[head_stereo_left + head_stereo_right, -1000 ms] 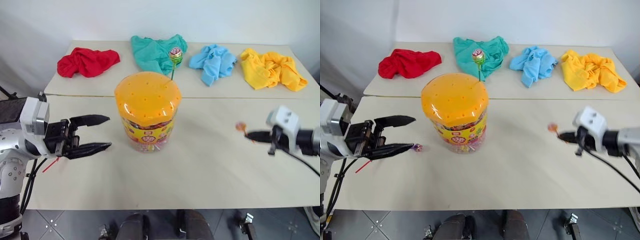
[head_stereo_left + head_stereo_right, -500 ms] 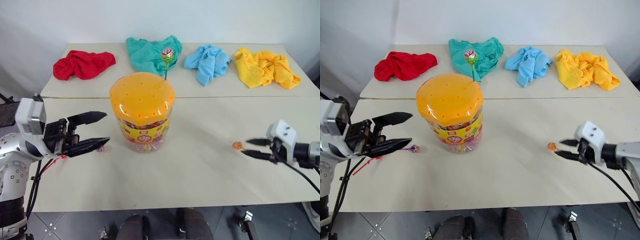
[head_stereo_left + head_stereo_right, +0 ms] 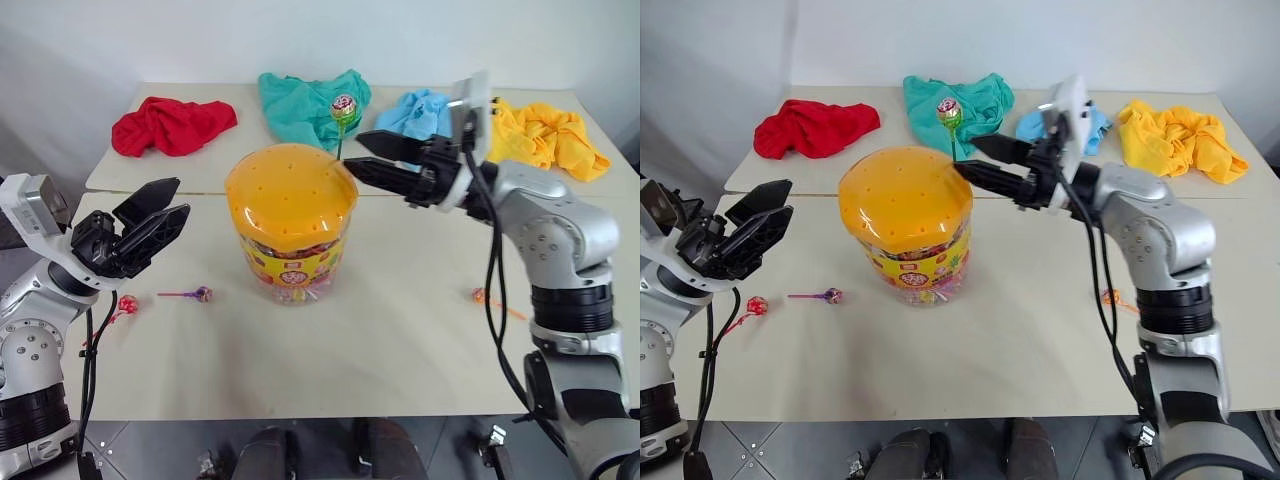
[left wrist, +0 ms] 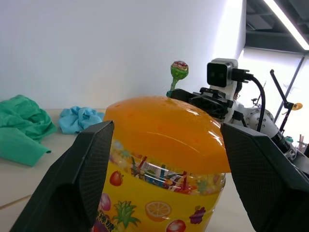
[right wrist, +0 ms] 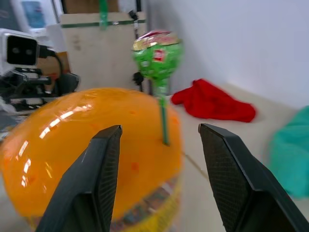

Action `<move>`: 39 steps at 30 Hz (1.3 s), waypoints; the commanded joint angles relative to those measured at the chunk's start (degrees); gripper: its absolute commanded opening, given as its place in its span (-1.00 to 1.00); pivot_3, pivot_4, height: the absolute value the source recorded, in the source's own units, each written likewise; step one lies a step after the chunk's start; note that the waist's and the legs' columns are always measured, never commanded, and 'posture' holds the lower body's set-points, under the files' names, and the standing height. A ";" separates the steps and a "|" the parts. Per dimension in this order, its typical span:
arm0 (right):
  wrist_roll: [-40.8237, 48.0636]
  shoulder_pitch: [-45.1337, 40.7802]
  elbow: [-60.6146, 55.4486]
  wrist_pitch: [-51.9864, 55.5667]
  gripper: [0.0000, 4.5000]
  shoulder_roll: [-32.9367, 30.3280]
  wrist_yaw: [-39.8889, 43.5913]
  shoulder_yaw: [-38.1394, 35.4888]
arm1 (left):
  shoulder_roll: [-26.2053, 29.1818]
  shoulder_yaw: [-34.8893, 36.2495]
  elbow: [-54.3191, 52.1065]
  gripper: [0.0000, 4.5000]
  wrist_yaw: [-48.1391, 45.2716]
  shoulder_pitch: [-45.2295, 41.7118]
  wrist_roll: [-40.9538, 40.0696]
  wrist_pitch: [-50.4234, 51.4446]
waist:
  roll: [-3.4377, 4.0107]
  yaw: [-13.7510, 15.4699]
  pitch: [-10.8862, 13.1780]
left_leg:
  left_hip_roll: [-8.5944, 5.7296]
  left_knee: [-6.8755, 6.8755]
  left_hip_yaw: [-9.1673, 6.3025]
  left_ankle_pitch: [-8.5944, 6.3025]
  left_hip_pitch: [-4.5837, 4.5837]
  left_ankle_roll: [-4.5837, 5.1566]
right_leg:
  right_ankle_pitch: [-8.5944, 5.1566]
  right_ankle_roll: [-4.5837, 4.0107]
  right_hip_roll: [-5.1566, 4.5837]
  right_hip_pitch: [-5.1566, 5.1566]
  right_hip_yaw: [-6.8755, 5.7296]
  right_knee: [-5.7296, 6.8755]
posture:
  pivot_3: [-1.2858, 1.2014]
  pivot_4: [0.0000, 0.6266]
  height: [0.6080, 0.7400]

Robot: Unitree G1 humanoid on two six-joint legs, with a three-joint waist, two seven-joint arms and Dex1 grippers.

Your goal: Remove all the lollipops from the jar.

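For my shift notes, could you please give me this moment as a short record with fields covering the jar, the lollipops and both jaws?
jar: clear tub with orange lid, upright mid-table
lollipop in jar: green one, stick through a lid hole
lollipops on table: red and purple left of the jar, orange right of it
left gripper: jaws open, empty, left of the jar
right gripper: jaws open, empty, beside the green lollipop's stick
cloths: red, teal, blue, yellow along the far edge
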 commanded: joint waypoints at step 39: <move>-25.64 44.50 21.89 -32.99 -0.98 -36.83 21.91 -13.87 | 8.17 -9.10 -10.07 0.66 -18.06 2.49 13.76 -12.72 | 0.01 0.95 0.00 | -0.01 -0.02 0.74 0.00 0.02 0.22 | 0.04 0.08 0.00 -0.09 0.34 -0.41 | 0.03 -0.52 1.00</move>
